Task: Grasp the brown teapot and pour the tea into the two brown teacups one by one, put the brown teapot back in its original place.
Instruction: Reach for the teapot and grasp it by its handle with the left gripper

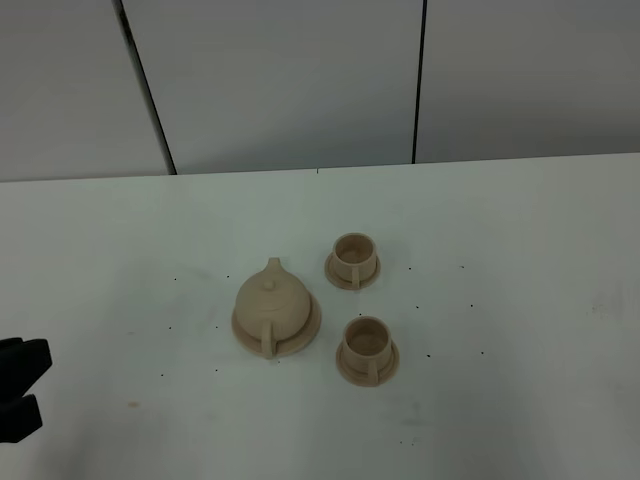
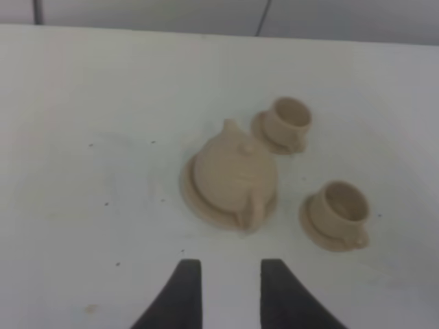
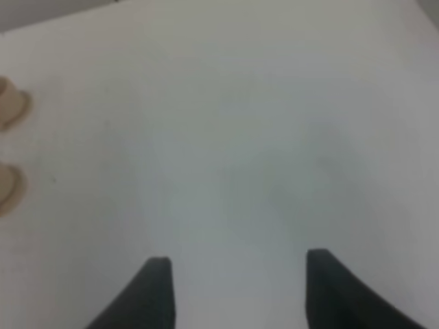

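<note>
The brown teapot (image 1: 273, 301) (image 2: 232, 173) stands upright on its flat round plate (image 1: 312, 331) (image 2: 194, 203) in the middle of the white table, handle toward the near edge. The two brown teacups (image 1: 353, 256) (image 1: 366, 345) stand to its right, one farther back, one nearer; the left wrist view shows both (image 2: 289, 118) (image 2: 339, 208). My left gripper (image 1: 24, 392) (image 2: 230, 264) is open and empty, well short of the teapot at the table's left edge. My right gripper (image 3: 239, 264) is open over bare table, with both cups (image 3: 9, 107) (image 3: 8, 189) at that view's edge.
The white table (image 1: 500, 250) carries only small dark specks around the tea set. A grey panelled wall (image 1: 290, 80) rises behind its far edge. The right arm does not show in the exterior high view.
</note>
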Robot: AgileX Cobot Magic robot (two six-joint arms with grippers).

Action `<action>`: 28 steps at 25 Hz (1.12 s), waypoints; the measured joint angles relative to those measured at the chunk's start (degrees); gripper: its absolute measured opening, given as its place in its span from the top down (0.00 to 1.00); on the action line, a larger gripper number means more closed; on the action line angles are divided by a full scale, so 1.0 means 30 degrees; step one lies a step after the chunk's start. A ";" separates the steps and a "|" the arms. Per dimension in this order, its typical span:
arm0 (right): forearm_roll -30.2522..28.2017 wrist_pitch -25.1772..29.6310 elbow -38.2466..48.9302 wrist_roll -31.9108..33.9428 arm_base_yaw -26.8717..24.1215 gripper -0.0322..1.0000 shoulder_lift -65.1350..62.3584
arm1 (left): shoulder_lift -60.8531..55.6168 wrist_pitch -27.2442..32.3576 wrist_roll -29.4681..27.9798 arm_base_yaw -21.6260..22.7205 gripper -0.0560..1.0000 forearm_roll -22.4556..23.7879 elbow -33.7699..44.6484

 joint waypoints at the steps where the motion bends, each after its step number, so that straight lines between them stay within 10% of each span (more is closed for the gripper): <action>1: -0.0090 0.0036 0.0000 0.0000 0.0000 0.57 0.0000 | 0.0000 -0.0160 -0.0333 0.0000 0.68 0.0319 0.0000; 28: 0.0273 0.0669 0.0388 -0.0876 0.0000 0.57 -0.0115 | 0.0000 0.0240 -0.2742 0.0000 0.68 0.3447 0.0000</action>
